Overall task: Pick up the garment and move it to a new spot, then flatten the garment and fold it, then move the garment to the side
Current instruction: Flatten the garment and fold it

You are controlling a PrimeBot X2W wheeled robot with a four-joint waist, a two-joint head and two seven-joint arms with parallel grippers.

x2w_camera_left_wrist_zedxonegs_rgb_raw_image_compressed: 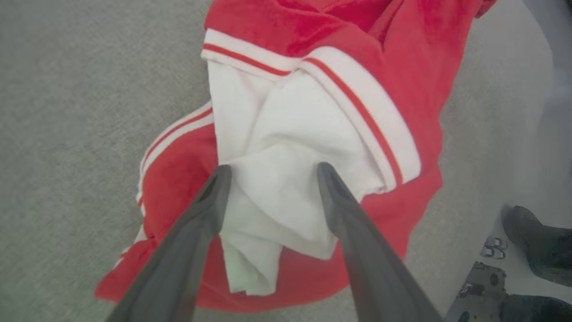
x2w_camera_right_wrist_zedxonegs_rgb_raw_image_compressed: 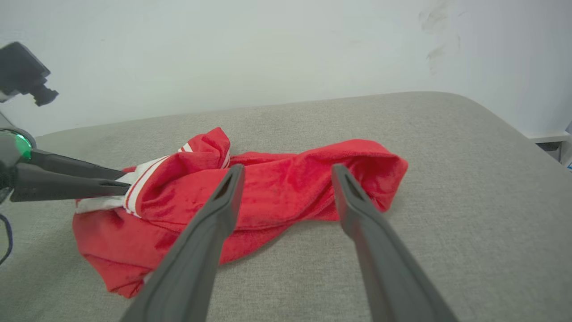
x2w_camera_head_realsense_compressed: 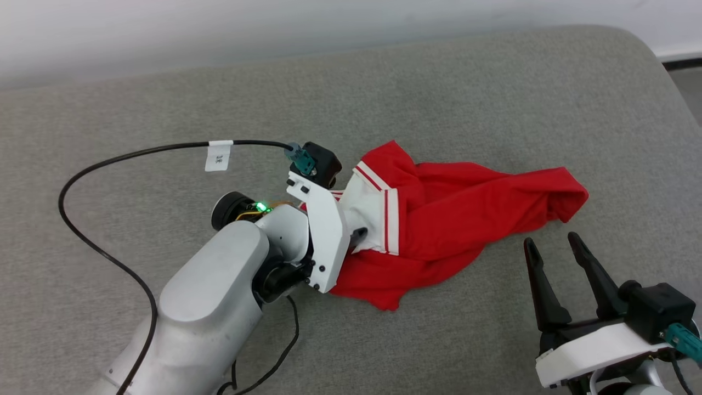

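Scene: the red jersey [x2w_camera_head_realsense_compressed: 466, 203] lies crumpled in a long heap near the middle of a grey upholstered cushion [x2w_camera_head_realsense_compressed: 164, 99], with a white sleeve [x2w_camera_left_wrist_zedxonegs_rgb_raw_image_compressed: 277, 125] and its striped trim [x2w_camera_left_wrist_zedxonegs_rgb_raw_image_compressed: 357, 107] bunched at its left end.
Left tool: the left tool [x2w_camera_left_wrist_zedxonegs_rgb_raw_image_compressed: 273, 166] is spread, pointing down at the jersey, its two fingers straddling a fold of the white sleeve; nothing is pinched.
Right tool: the right tool [x2w_camera_head_realsense_compressed: 551, 240] is also spread and holds nothing; it hovers just short of the jersey's right end, apart from the cloth.
Step in hand: probably the first pick-up, with the left tool about to close on the sleeve.
Risk, thin grip: the fold between the fingers looks like only a layer or two of soft fabric; closing on so little could let it slide out on the lift.
Risk, one-ended lift: taking the jersey by the sleeve alone would likely hang the body in a twisted rope, making flattening harder.
Risk, cushion: if the fingertips press too deep, they may dig into the soft upholstery and pinch it with the cloth.
Risk, cable: the black cable [x2w_camera_head_realsense_compressed: 109, 164] loops over the cushion beside the left arm and could catch as the arm travels.
Risk, orientation: no lettering shows, so front and back cannot be told.
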